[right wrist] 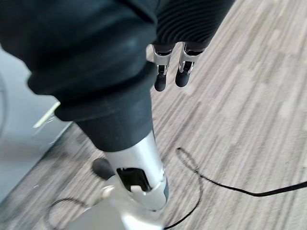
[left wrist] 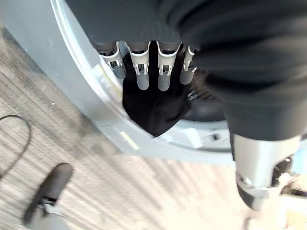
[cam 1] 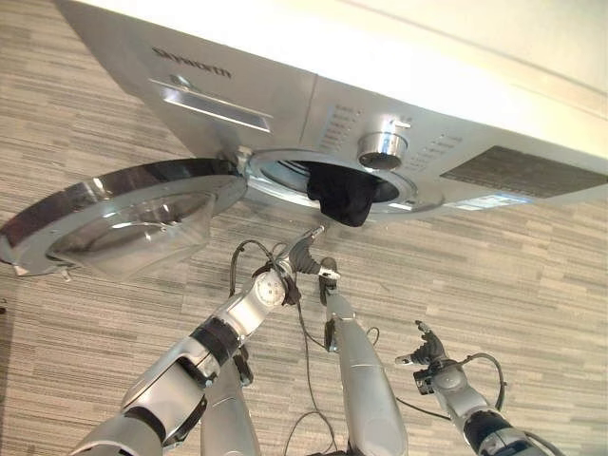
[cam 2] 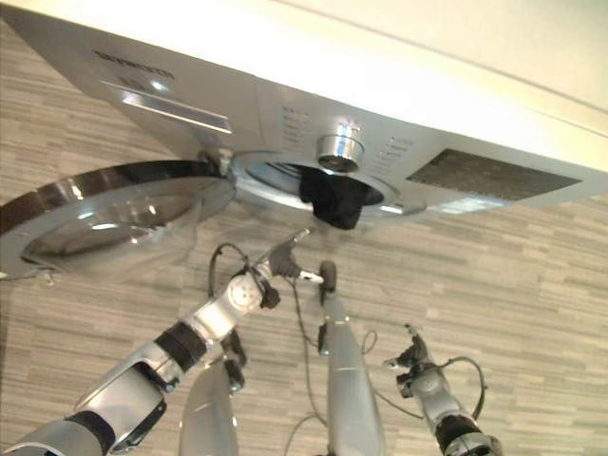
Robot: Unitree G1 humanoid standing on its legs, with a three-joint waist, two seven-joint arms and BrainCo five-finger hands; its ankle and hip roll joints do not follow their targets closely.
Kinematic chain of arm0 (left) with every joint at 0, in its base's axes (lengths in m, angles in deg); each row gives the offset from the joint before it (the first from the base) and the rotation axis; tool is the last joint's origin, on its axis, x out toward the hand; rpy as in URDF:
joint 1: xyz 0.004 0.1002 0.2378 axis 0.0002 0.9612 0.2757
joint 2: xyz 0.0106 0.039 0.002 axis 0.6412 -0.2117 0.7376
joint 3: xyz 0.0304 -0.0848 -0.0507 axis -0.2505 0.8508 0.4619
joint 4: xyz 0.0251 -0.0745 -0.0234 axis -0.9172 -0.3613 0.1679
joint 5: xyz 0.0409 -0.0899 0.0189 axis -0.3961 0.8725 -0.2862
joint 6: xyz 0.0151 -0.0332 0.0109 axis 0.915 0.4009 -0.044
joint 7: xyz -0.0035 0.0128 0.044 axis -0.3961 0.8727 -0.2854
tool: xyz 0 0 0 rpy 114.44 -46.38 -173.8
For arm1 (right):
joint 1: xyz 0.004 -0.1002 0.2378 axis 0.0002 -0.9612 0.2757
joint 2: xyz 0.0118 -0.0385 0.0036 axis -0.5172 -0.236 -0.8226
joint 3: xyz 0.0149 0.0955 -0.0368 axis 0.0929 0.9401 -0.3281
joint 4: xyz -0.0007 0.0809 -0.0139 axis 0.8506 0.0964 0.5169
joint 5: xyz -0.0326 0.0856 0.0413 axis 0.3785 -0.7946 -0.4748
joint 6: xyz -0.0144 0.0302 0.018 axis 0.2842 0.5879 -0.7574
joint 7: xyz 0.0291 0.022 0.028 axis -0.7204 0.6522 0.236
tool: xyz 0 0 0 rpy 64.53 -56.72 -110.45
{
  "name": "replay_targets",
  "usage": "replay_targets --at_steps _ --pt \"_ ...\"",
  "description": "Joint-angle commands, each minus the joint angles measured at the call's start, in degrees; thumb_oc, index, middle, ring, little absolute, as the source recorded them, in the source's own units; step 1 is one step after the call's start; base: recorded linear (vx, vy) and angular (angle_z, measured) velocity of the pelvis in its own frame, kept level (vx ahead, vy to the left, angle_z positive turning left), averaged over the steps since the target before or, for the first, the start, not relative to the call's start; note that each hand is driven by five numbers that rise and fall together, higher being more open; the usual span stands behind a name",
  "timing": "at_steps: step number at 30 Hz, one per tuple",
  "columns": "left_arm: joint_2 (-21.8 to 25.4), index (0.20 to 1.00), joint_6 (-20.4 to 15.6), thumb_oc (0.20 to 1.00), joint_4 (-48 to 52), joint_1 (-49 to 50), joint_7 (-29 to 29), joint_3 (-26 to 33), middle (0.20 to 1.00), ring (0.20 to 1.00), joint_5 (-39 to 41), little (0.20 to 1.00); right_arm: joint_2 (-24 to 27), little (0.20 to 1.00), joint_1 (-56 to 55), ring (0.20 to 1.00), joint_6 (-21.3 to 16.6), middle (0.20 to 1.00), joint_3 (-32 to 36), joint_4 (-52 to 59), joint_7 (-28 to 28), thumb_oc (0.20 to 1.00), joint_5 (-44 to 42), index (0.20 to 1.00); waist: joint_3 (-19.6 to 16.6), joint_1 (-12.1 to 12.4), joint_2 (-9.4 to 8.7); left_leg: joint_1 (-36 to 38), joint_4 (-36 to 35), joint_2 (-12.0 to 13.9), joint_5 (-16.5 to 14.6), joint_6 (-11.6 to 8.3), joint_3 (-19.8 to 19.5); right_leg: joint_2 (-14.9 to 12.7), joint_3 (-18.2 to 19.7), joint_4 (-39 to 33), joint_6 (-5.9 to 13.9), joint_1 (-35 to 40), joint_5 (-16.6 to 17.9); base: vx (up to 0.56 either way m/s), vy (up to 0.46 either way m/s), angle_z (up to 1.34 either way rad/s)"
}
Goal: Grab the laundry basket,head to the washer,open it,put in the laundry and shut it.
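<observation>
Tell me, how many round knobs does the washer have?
1. The shiny knob sits on the washer's front panel, just above the open drum hole where dark laundry hangs out. None else shows.

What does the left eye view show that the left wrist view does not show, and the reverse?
Left eye view alone: the open washer door swung to the left, the control knob, the detergent drawer, and the right hand low over the floor. Left wrist view alone: the left hand from close, its fingers straight, pointing at the opening. Both: the dark laundry hanging over the drum opening's rim.
</observation>
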Motion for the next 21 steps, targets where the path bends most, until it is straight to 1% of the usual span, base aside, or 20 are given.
replay_targets --at_steps 1,2,3,4,7,9,10,12,13,14,15,16,17,18,19,20,21 --pt "1.6 1.000 -3.8 1.000 5.1 2.4 -3.0 2.6 1.000 1.000 5.0 1.000 1.9 1.000 -4.2 1.000 0.8 1.000 1.5 -0.1 1.4 1.000 0.9 1.000 -2.1 0.9 1.30 5.4 1.9 -1.4 -9.1 5.57 0.0 -2.3 -3.2 -2.5 3.22 5.8 -4.9 0.05 0.093 0.17" --pt "3.0 1.000 -4.1 1.000 6.6 5.1 -3.0 4.1 1.000 1.000 5.1 1.000 1.8 1.000 -4.4 1.000 0.9 1.000 2.0 -0.9 2.0 1.000 1.2 1.000 -2.3 1.8 1.60 8.0 0.3 -1.7 -8.6 5.42 -0.3 -2.8 -3.9 -2.8 3.43 8.5 -5.1 0.05 0.065 0.23" --pt "3.1 1.000 -4.1 1.000 6.8 5.3 -3.0 4.2 1.000 1.000 5.1 1.000 1.8 1.000 -4.4 1.000 0.9 1.000 2.0 -1.0 2.1 1.000 1.2 1.000 -2.2 1.7 1.54 8.3 0.1 -1.7 -8.5 5.41 -0.3 -2.8 -4.0 -2.9 3.44 8.8 -5.1 0.04 0.072 0.27" --pt "4.0 1.000 -4.2 1.000 8.2 6.9 -3.0 5.2 1.000 1.000 5.1 1.000 1.7 1.000 -4.8 1.000 0.9 1.000 2.4 -0.7 2.2 1.000 1.2 1.000 -2.4 2.1 1.72 9.8 -0.9 -1.8 -8.1 5.28 -0.6 -3.0 -4.4 -3.0 3.53 10.3 -5.2 0.05 0.050 0.20" --pt "5.8 1.000 -4.7 1.000 10.6 13.1 -3.7 8.8 1.000 1.000 7.0 1.000 2.2 1.000 -6.7 1.000 0.5 1.000 5.2 0.7 2.9 1.000 0.3 1.000 -4.5 3.0 2.33 14.1 -4.4 -2.2 -6.7 5.09 -0.9 -3.2 -5.6 -3.3 3.74 14.2 -6.0 0.08 0.085 0.17" --pt "6.8 1.000 -4.8 1.000 10.5 18.8 -4.2 12.0 1.000 1.000 8.7 1.000 2.9 1.000 -8.9 1.000 0.1 1.000 9.5 1.3 3.4 1.000 -1.8 1.000 -6.8 3.6 2.90 18.8 -7.7 -2.5 -5.4 5.11 -1.3 -2.9 -6.4 -4.0 3.99 18.4 -6.6 0.12 0.108 0.16" --pt "6.8 1.000 -4.7 1.000 10.7 19.0 -4.2 12.1 1.000 1.000 8.7 1.000 3.0 1.000 -9.1 1.000 0.1 1.000 9.5 1.5 3.4 1.000 -1.8 1.000 -6.8 3.6 2.90 19.2 -8.0 -2.5 -5.3 5.09 -1.3 -2.9 -6.5 -4.1 4.00 18.7 -6.6 0.10 0.087 0.12" --pt "7.6 1.000 -4.9 1.000 10.7 22.4 -4.3 14.1 1.000 1.000 8.0 1.000 3.8 1.000 -10.7 1.000 -0.5 1.000 13.3 3.0 3.5 1.000 -3.7 1.000 -8.4 3.7 3.15 22.5 -10.2 -2.7 -4.5 5.03 -1.3 -2.7 -6.7 -5.0 4.42 21.6 -6.7 0.04 0.075 0.05" --pt "8.2 1.000 -5.0 1.000 10.7 24.4 -4.3 15.5 1.000 1.000 7.3 1.000 4.5 1.000 -11.4 1.000 -0.7 1.000 15.6 5.2 3.0 1.000 -4.4 1.000 -9.2 3.6 2.62 23.3 -11.1 -3.3 -2.9 5.13 -0.5 -3.1 -7.1 -5.6 3.99 22.3 -5.8 0.05 0.061 0.02" --pt "8.3 1.000 -5.0 1.000 10.8 24.6 -4.3 15.5 1.000 1.000 7.3 1.000 4.5 1.000 -11.5 1.000 -0.6 1.000 15.6 5.3 3.0 1.000 -4.4 1.000 -9.3 3.7 3.14 24.0 -11.4 -2.9 -3.9 5.03 -1.2 -2.6 -6.6 -5.5 4.63 22.8 -6.6 0.01 0.078 -0.01" --pt "8.5 1.000 -4.9 1.000 10.0 28.3 -4.7 17.9 1.000 1.000 6.7 1.000 5.7 1.000 -13.6 1.000 -1.2 1.000 19.2 11.2 3.0 1.000 -4.7 1.000 -11.1 3.3 2.87 26.2 -13.5 -3.7 -2.2 5.21 0.1 -2.7 -6.9 -6.7 4.48 24.4 -5.5 0.11 0.100 -0.11" --pt "8.5 1.000 -4.6 1.000 9.4 30.7 -4.7 19.5 1.000 1.000 6.0 1.000 6.3 1.000 -15.2 1.000 -1.3 1.000 21.1 16.4 3.0 1.000 -4.7 1.000 -12.1 3.4 2.99 28.5 -15.3 -3.9 -1.7 5.18 0.5 -2.3 -6.5 -7.5 4.80 25.7 -5.2 0.12 0.109 -0.23" --pt "7.6 1.000 -4.3 1.000 7.9 33.3 -4.5 21.6 1.000 1.000 4.6 1.000 6.7 1.000 -18.0 1.000 -1.9 1.000 24.0 23.5 3.1 1.000 -3.6 1.000 -13.9 3.3 3.20 31.2 -17.9 -4.1 -1.1 5.12 1.5 -1.9 -6.0 -8.5 5.14 27.4 -5.1 0.16 0.074 -0.24" --pt "6.9 1.000 -3.9 1.000 6.7 34.0 -4.2 22.5 1.000 1.000 4.1 1.000 6.3 1.000 -18.7 1.000 -2.5 1.000 25.4 26.2 2.6 1.000 -3.9 1.000 -14.7 3.2 3.25 32.2 -18.8 -4.2 -0.9 5.03 1.6 -1.8 -6.0 -8.9 5.27 28.0 -5.2 0.18 0.049 -0.30" --pt "5.4 1.000 -3.7 1.000 4.7 35.3 -3.9 23.1 1.000 1.000 3.8 1.000 4.7 1.000 -20.2 1.000 -3.2 1.000 28.1 31.2 1.3 1.000 -4.7 1.000 -16.0 3.0 3.45 34.1 -20.5 -4.1 -0.4 4.89 1.8 -1.5 -6.0 -9.4 5.33 29.4 -5.6 0.09 0.021 -0.20" --pt "5.4 1.000 -3.7 1.000 4.7 35.3 -3.9 23.0 1.000 1.000 3.8 1.000 4.6 1.000 -20.4 1.000 -3.0 1.000 28.2 31.4 1.3 1.000 -4.7 1.000 -15.9 3.0 3.45 34.3 -20.7 -4.1 -0.3 4.87 1.8 -1.5 -6.0 -9.5 5.33 29.6 -5.6 0.08 0.014 -0.10" --pt "5.1 1.000 -3.5 1.000 4.8 36.0 -4.2 23.2 1.000 1.000 3.9 1.000 3.5 1.000 -20.8 1.000 -3.2 1.000 29.2 33.5 0.7 1.000 -5.6 1.000 -16.4 2.8 3.53 34.9 -21.0 -4.0 -0.4 4.91 1.9 -1.5 -6.0 -9.6 5.35 30.1 -5.8 0.05 0.004 0.02"
